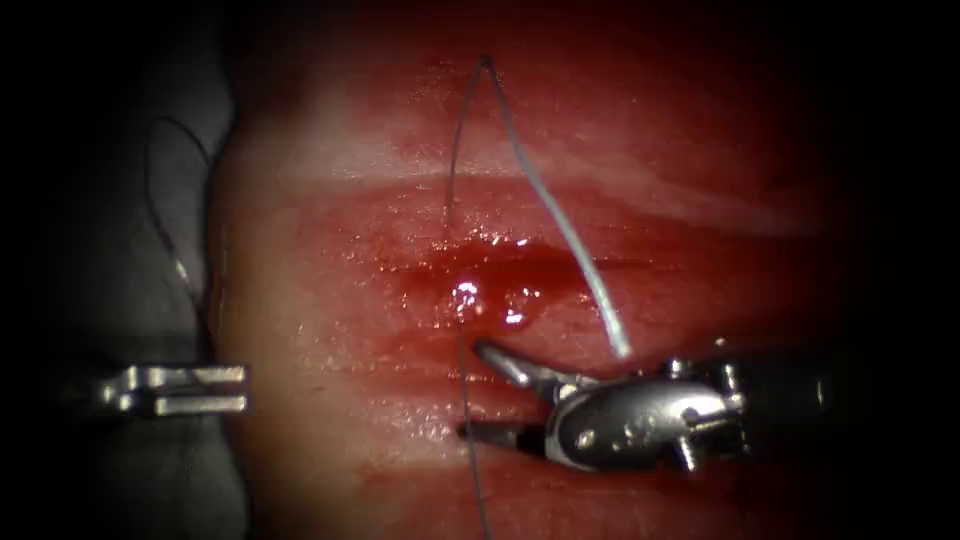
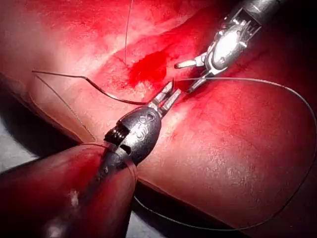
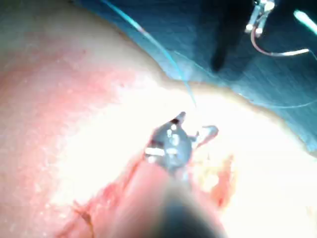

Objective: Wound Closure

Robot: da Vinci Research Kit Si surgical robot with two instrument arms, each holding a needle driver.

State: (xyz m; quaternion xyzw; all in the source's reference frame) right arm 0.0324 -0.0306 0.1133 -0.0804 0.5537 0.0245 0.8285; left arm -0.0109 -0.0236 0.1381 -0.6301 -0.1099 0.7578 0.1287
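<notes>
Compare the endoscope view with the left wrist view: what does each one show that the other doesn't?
Endoscope: a pale strand of thread climbs from beside the right tool to a peak beyond the cut, where a dark strand drops back. Left wrist: a wide loop of thread sweeps off the tissue, and a dark curved line, needle or thread I can't tell, runs to the left tool. Both: the two tools, red fluid in the cut, the right tool's jaws open astride the thread, holding nothing.
</notes>
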